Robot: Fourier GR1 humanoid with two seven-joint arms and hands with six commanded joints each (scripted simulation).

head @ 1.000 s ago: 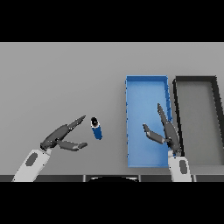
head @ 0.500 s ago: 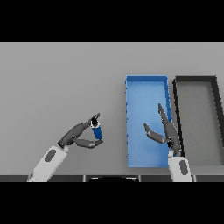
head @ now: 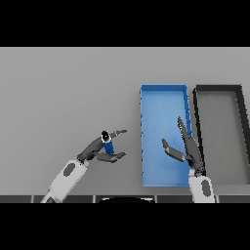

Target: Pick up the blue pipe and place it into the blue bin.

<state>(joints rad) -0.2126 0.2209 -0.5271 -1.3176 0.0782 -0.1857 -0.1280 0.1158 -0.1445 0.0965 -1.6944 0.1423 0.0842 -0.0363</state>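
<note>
The blue pipe (head: 108, 145), short with a dark top end, stands on the grey table left of the blue bin (head: 152, 100). My left hand (head: 93, 151) has come in from the lower left and has the pipe deep between its open fingers above and its thumb below, both curving past it. The pipe still rests on the table. My right hand (head: 189, 150) hovers over the near right part of the blue bin with its fingers straight and its thumb spread, holding nothing.
A black bin (head: 218, 93) stands right beside the blue bin, a narrow gap between their long sides. Both bins have raised walls. Bare grey table (head: 63, 93) stretches to the left and far side.
My left hand has moved right to the pipe and has its fingers and thumb open around it. The pipe stays where it stood. The right hand has barely moved.
</note>
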